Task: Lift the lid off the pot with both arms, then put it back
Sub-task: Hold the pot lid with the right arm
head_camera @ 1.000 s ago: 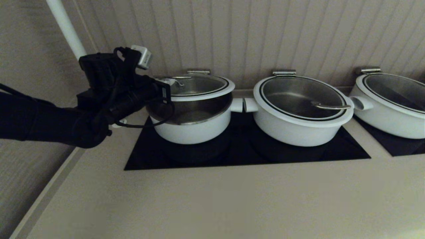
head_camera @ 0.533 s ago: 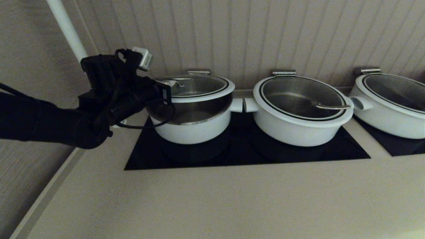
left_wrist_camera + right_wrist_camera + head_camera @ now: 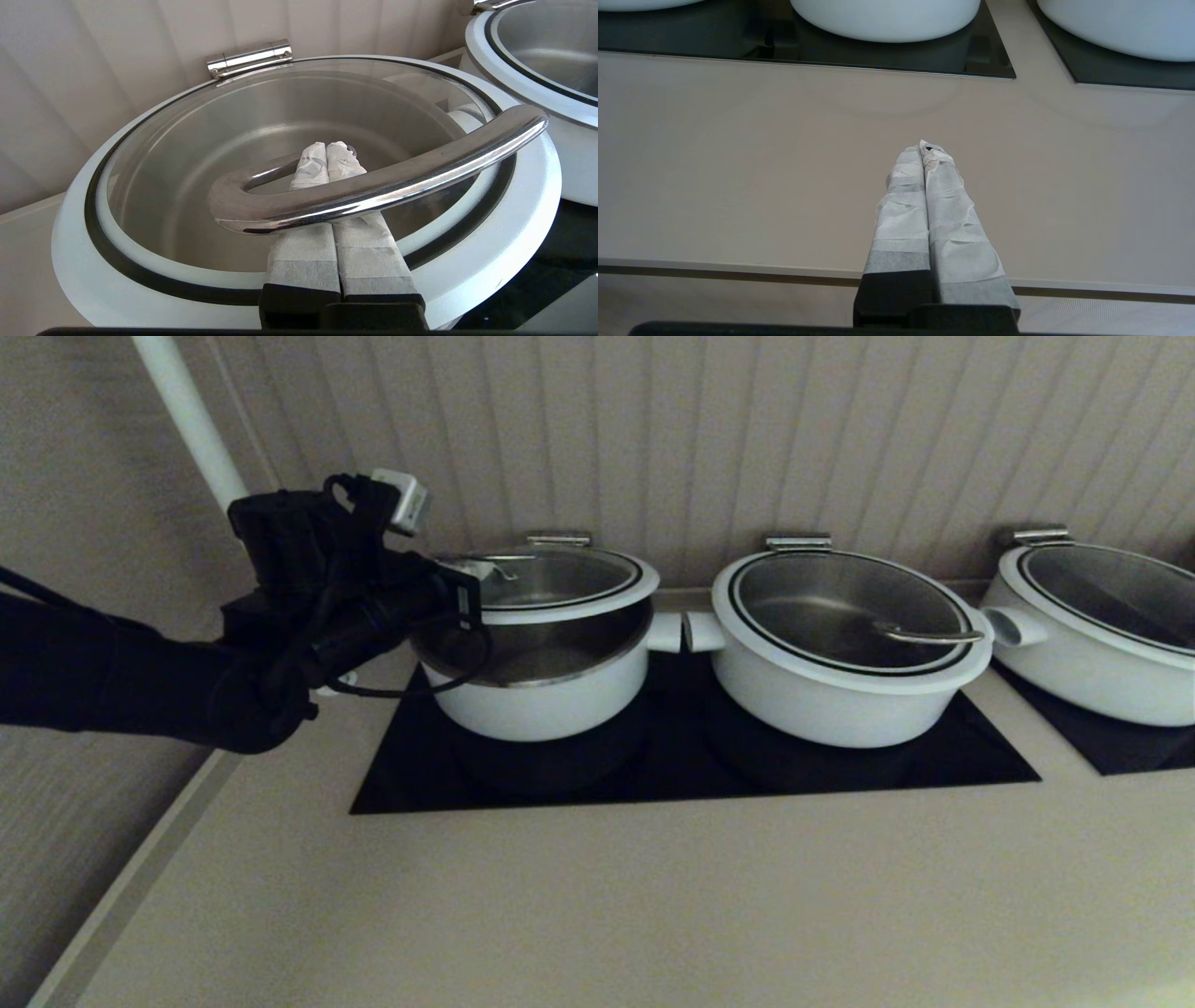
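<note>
The pot stands leftmost on the black cooktop. Its lid is tilted up at the front, leaving a gap above the pot's rim, and stays attached at the steel hinge at the back. My left gripper is at the lid's left front. In the left wrist view the left gripper is shut, its taped fingers passing under the steel handle, which rests on them. My right gripper is shut and empty over the beige counter, out of the head view.
Two wider white pots with lids stand to the right, the nearer one's side handle close to the pot's. The black cooktop lies under the nearer one, a separate black cooktop under the other. A ribbed wall runs just behind. A white pole rises at the far left.
</note>
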You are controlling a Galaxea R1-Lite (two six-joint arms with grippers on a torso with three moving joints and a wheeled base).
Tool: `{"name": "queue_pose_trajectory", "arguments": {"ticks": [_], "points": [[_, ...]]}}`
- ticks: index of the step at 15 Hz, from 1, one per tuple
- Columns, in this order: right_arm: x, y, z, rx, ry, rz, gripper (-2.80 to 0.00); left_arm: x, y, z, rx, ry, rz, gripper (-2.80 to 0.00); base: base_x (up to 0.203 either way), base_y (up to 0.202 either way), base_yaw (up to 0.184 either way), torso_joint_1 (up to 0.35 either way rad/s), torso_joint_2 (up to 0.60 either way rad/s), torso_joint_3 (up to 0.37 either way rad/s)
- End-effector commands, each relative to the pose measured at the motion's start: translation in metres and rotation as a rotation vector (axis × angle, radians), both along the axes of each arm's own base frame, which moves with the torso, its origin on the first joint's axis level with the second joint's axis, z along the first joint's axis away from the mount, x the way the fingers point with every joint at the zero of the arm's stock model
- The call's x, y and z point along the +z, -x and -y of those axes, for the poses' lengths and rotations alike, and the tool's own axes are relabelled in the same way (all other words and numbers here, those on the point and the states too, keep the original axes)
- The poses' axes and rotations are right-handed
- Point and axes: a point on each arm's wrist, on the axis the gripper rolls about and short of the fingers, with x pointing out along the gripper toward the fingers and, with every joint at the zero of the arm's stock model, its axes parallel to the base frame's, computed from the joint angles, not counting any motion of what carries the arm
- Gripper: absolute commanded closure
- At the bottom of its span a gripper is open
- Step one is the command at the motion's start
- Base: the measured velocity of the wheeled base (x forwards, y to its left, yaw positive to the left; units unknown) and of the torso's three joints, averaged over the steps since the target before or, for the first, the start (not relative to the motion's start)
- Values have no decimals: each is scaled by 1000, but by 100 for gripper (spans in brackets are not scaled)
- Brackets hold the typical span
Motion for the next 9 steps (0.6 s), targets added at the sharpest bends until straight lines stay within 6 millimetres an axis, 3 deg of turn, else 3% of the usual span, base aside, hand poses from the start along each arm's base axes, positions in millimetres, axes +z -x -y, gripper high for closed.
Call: {"name": "queue_pose_trajectory", "arguments": {"ticks": [1, 5, 9], "points": [[0, 0, 0, 1, 2, -1, 0, 0, -1, -2, 6, 0, 3, 0, 0, 0, 0, 0, 0, 0], [2, 0, 0, 11, 31, 7, 0, 2, -2, -9, 24, 0, 8, 0, 0, 0, 0, 0, 0, 0], [24, 0, -1, 57, 30, 9, 0, 2, -2, -11, 28, 0, 8, 0, 0, 0, 0, 0, 0, 0]]}}
